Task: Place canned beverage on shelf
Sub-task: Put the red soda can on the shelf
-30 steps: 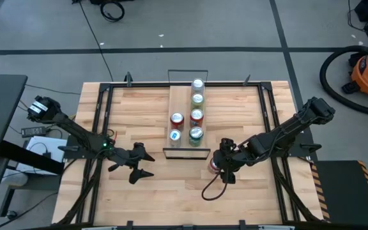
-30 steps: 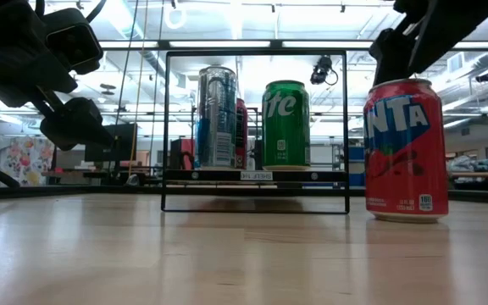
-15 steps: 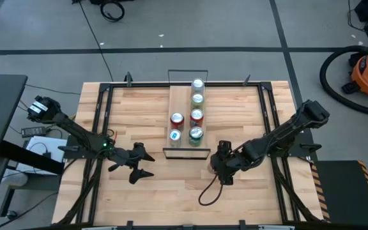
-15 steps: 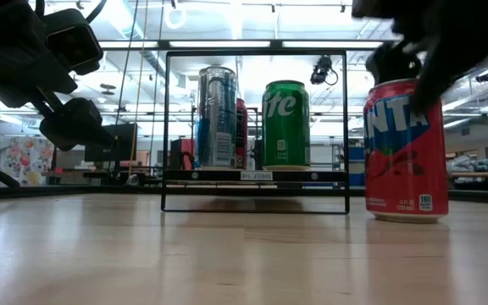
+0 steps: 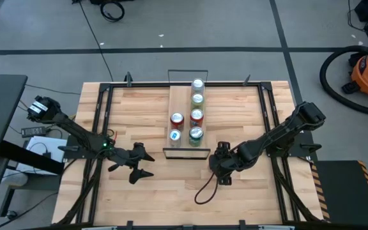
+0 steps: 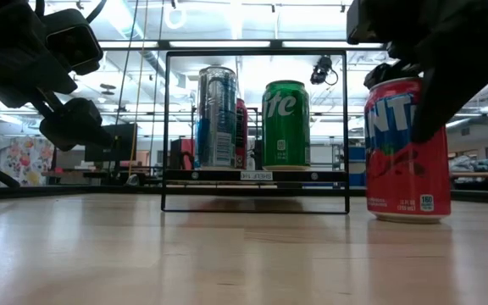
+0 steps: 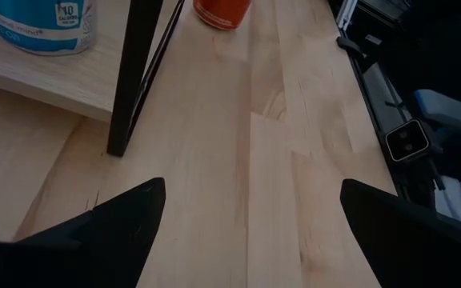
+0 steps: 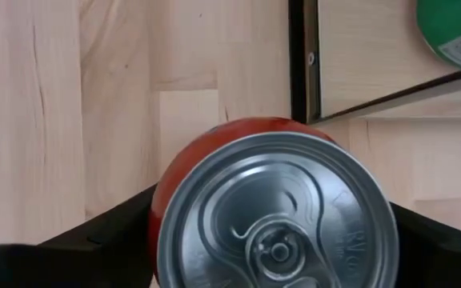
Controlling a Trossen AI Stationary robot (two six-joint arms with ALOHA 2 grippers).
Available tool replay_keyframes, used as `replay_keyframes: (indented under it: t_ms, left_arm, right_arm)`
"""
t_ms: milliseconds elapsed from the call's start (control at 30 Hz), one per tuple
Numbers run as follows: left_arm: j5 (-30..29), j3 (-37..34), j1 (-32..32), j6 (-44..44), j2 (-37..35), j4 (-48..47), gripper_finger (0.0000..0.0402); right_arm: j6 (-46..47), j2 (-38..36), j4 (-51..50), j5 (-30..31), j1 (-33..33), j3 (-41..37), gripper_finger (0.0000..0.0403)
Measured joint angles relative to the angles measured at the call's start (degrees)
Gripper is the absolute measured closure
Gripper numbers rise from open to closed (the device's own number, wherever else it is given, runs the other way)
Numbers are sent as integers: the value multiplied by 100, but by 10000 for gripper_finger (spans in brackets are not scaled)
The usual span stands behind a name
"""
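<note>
Your right gripper point(image 8: 274, 240) has its fingers straddling the upright red can point(image 8: 272, 214) on the worktop point(image 5: 171, 191), whether gripping you cannot tell; it looks rigid, slick and dentable, so squeeze mid-wall, the shelf point(image 5: 179, 105) just beyond, while the left gripper point(image 5: 147, 163) waits wide.

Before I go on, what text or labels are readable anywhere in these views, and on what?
"NTA", partly hidden: red can on the table, under the right gripper.
"te": green can on the shelf.
"10": blue-labelled can, left wrist view.
Shelf-edge tag, red can's fine print: too small.
</note>
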Motion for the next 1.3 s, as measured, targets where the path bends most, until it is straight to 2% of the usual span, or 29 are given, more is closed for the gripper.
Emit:
replay_keyframes:
  t_ms: [100,300,500,733,900,1167,1300]
  left_arm:
    - [0,0,0,0,0,-3,13]
    - [0,0,0,0,0,-6,13]
    - [0,0,0,9,0,-10,13]
    - [0,0,0,-51,0,-14,13]
    - [0,0,0,-51,0,-16,13]
    - [-37,0,6,-39,0,-14,13]
    - [-39,0,7,-39,0,-14,13]
  right_arm:
    - [3,-5,-123,-8,0,10,88]
    - [4,-258,-1251,39,-57,243,80]
    - [-328,-568,-2683,792,-347,1045,74]
    - [-1197,-706,-3346,1318,-1159,2117,76]
    - [-2017,-706,-3304,1527,-1807,2686,76]
    - [-3297,-706,-2386,1538,-2722,3173,76]
    - [-3773,-706,-1835,1275,-3002,3233,76]
